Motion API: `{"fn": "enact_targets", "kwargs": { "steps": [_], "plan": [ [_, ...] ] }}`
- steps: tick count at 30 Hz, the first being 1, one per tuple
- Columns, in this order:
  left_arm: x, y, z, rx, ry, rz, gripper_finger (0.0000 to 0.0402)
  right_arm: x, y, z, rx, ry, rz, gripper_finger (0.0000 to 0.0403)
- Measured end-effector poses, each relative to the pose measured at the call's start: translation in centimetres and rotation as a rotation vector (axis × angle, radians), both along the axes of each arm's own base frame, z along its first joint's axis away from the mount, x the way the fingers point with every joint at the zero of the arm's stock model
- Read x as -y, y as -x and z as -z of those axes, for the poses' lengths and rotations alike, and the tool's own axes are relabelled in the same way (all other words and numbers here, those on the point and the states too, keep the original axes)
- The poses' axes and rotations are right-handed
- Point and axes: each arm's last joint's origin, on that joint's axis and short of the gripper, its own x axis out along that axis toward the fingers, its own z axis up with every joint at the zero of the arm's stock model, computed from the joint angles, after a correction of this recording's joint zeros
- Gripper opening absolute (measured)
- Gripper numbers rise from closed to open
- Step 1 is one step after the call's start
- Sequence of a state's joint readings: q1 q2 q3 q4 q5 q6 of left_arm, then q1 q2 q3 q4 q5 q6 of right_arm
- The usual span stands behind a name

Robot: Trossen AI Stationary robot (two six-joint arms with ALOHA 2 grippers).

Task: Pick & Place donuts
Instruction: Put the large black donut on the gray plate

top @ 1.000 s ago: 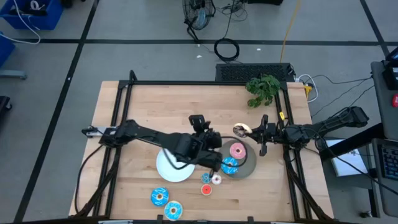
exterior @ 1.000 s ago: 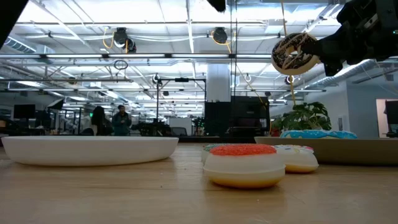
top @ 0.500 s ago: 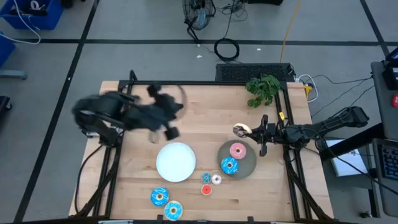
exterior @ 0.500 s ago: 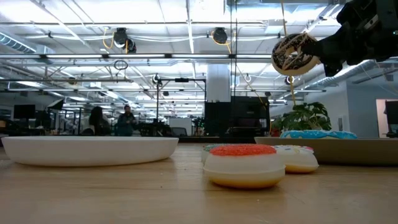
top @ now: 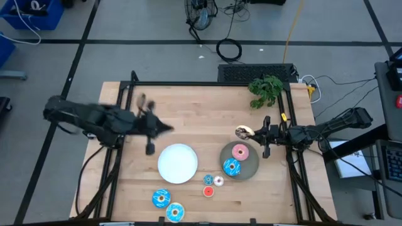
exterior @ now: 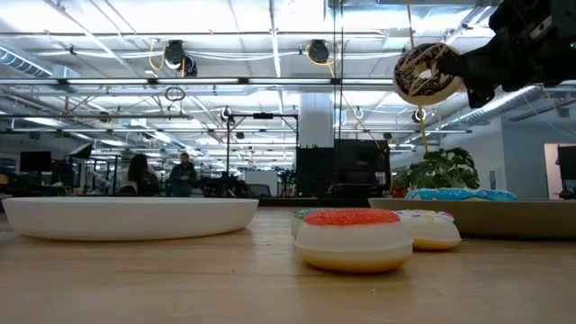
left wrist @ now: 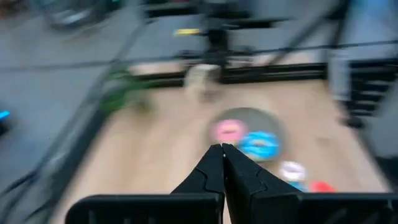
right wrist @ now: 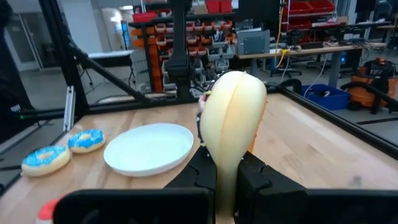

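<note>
My right gripper [top: 251,132] is shut on the brown sprinkled donut [top: 243,131], high above the table at the far side of the grey plate [top: 251,168]. The low view shows that donut [exterior: 425,74] well above the table. A pink donut [top: 239,151] and a blue donut [top: 232,167] lie in the grey plate. My left gripper [top: 167,127] hovers shut with nothing in it, beyond the white plate [top: 178,163]; its fingertips [left wrist: 222,149] meet. Two blue donuts [top: 161,198] lie at the near edge. A red donut [top: 208,191] and a pale pink donut [top: 218,181] lie between the plates. My right gripper pinches the brown donut's rim [right wrist: 227,163] between its two fingers, one finger on each flat face. The fingers come in level from the table's right. The donut stands on edge beyond the fingertips, its iced face [exterior: 421,72] toward the near edge, lifted clear.
A green plant [top: 266,90] sits at the table's far right corner. A black frame [top: 207,83] runs along the table's sides. Bare wood [top: 207,119] lies between the two arms. People stand far off in the room behind the table [exterior: 157,173].
My left gripper has pulled away from the grey plate, swinging fast toward the table's left and far side, and now hovers beyond the white plate. The blue donut stays in the grey plate.
</note>
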State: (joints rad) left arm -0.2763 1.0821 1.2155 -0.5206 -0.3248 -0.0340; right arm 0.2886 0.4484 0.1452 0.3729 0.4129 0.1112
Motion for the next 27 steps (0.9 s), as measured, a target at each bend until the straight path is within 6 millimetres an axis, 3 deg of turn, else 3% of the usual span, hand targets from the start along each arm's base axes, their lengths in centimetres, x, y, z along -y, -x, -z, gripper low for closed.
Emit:
{"fn": "enact_targets", "kwargs": {
  "steps": [6, 14, 21, 27],
  "plan": [
    [-1.6, 1.9, 6.9, 0.253, -0.017, 0.096, 0.0002, 0.0, 0.0, -0.2, 0.02, -0.006, 0.002, 0.0008],
    [-3.4, 5.0, 13.0, 0.443, -0.003, 0.065, 0.0002, 0.0, 0.0, -0.2, 0.026, -0.023, 0.005, 0.0007],
    [-4.4, 5.7, 15.7, 0.474, -0.056, -0.074, 0.0012, 0.0, 0.0, -0.8, 0.061, -0.126, 0.0, 0.0007],
    [-5.0, 5.9, 17.4, 0.417, -0.097, -0.222, 0.003, -0.1, 0.2, -3.1, -0.164, -0.371, -0.009, 0.0007]
  ]
}}
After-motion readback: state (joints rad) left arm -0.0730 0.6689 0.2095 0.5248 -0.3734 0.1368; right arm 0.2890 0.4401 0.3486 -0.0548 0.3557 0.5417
